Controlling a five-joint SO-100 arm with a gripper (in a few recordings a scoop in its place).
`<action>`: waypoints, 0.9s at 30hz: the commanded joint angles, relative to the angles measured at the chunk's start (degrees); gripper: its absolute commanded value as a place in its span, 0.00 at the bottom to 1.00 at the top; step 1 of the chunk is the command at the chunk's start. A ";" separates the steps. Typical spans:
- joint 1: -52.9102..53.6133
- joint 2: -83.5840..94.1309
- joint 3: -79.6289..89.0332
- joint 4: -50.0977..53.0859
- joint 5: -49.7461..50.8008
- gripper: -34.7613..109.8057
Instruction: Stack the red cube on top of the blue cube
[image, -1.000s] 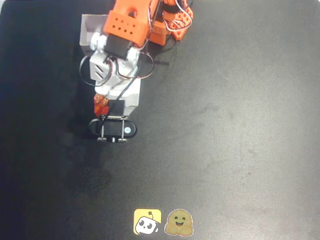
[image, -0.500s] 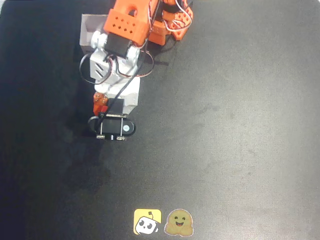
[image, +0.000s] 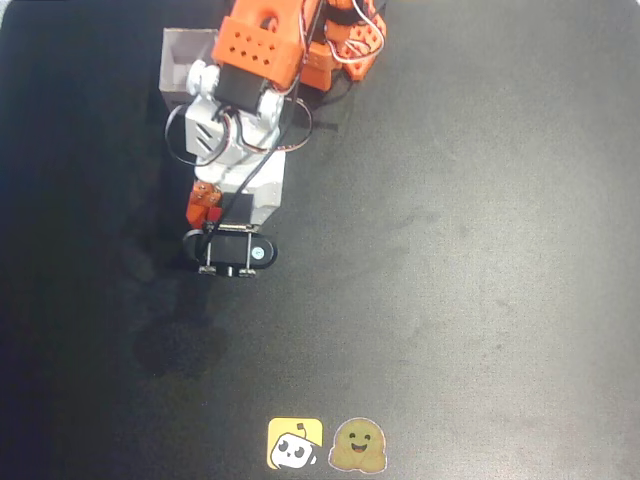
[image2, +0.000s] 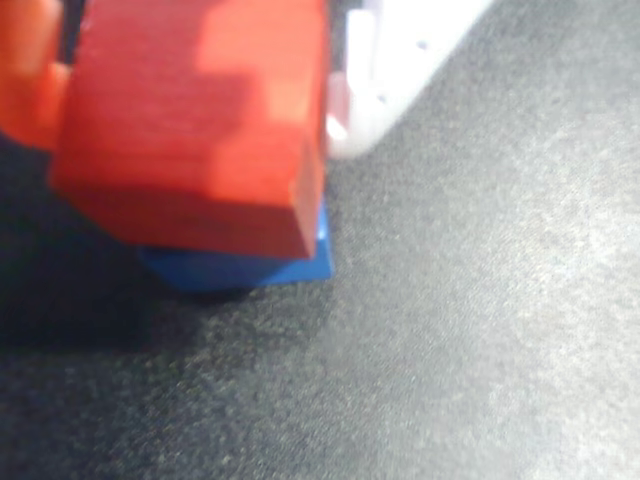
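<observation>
**Red cube directly over the blue cube, beside the white box.**

In the wrist view, the red cube filled the upper left, flanked by the orange finger on its left and the white finger on its right; the gripper was open around the red cube. The blue cube lay on the black table immediately beneath the red cube, only its lower edge and right corner showing; whether the two cubes touched could not be told. In the overhead view, the orange-and-white arm reached down from the top edge along the right edge of the white box, and the gripper hung just below that box, with the wrist camera beneath it. Two stickers lay well apart from the box, near the bottom edge.
</observation>
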 joint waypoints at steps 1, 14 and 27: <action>-0.44 3.69 -0.26 -0.35 0.62 0.39; -0.97 13.18 -16.70 10.46 -5.62 0.25; -11.43 63.28 21.27 14.68 9.67 0.24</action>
